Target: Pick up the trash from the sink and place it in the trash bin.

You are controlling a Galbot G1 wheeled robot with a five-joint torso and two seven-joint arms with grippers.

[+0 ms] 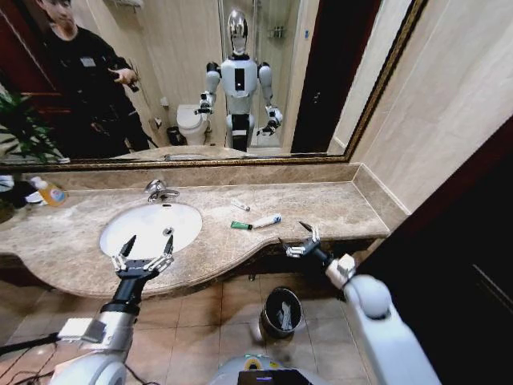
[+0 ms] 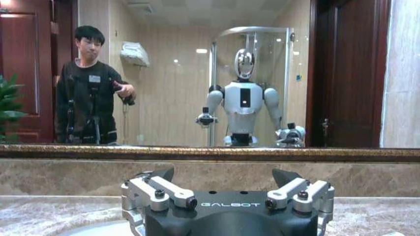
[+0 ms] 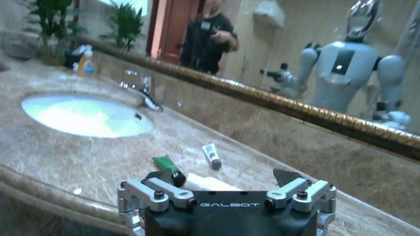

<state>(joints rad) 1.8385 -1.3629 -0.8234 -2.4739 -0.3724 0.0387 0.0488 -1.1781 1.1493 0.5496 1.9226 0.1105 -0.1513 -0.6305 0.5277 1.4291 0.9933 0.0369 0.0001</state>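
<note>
The marble desk [image 1: 337,210] is carrying the tube [image 1: 266,220] at twelve o'clock; the right hand [image 1: 304,238], released, is approaching it, while the left hand [image 1: 144,250] is waiting released over the sink [image 1: 151,227].

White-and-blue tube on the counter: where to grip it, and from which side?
Pinch the white-and-blue tube mid-body, across its narrow width, coming straight down. It lies flat on the marble counter, so sides are low. The open right gripper is nearest.
</note>
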